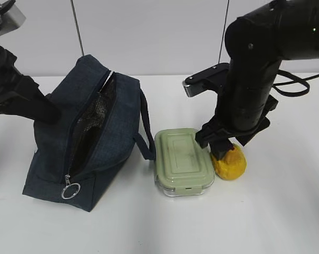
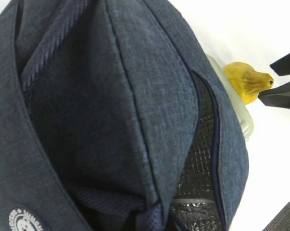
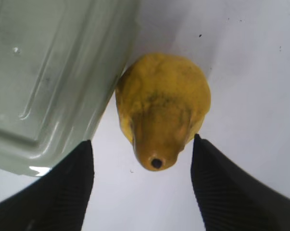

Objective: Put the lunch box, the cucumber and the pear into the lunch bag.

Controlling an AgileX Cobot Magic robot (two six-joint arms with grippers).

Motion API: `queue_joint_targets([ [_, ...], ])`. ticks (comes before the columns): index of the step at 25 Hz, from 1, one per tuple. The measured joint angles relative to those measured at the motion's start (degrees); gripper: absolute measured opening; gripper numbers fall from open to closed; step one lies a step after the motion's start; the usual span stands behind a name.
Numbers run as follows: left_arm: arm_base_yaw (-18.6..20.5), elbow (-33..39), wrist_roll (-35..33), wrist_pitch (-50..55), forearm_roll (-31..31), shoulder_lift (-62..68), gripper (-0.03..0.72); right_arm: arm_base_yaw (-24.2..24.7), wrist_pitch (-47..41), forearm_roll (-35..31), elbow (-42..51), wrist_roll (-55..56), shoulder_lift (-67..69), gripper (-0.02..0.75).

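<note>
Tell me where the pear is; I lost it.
Exterior view, right side: the pear lies on the table beside the lunch box, under the open right gripper.

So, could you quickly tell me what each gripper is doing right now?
Left gripper: shut, against the lunch bag's side.
Right gripper: open around the pear, not gripping.

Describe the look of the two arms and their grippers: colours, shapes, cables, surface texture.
Both arms are black. The right arm is a thick, glossy cylinder with a black cable looping behind it and a silver-edged bracket at its side. The right gripper has two flat black fingers with finely ribbed pads. The left arm shows an angular matte-black body under a grey block.
</note>
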State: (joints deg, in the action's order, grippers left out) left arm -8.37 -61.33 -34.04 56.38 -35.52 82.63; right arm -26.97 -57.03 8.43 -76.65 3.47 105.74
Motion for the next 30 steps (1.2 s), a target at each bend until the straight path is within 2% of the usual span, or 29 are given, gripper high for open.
queue_joint_targets([
  [4,0.0,0.0,0.0,0.0,0.0,0.0,0.013,0.0,0.9,1.4,0.0,0.5,1.6,0.461],
  [9,0.0,0.0,0.0,0.0,0.0,0.0,0.013,0.0,1.9,3.8,-0.1,1.0,3.6,0.356],
  [13,0.0,0.0,0.0,0.0,0.0,0.0,0.013,0.0,2.0,6.3,-0.2,2.1,3.9,0.176],
  [17,0.0,0.0,0.0,0.0,0.0,0.0,0.013,0.0,3.7,6.9,-0.2,3.1,1.2,0.15],
  [22,0.0,0.0,0.0,0.0,0.0,0.0,0.013,0.0,9.2,6.4,-0.2,3.9,-8.4,0.146],
  [25,0.0,0.0,0.0,0.0,0.0,0.0,0.013,-0.1,14.3,2.7,-0.2,2.3,-14.3,0.143],
  [28,0.0,0.0,0.0,0.0,0.1,0.0,0.013,-1.3,18.0,-4.6,-0.2,-3.9,-16.5,0.143],
  [30,0.0,0.0,0.0,0.0,0.1,0.0,0.013,-2.7,20.0,-15.6,-0.2,-13.6,-16.8,0.143],
])
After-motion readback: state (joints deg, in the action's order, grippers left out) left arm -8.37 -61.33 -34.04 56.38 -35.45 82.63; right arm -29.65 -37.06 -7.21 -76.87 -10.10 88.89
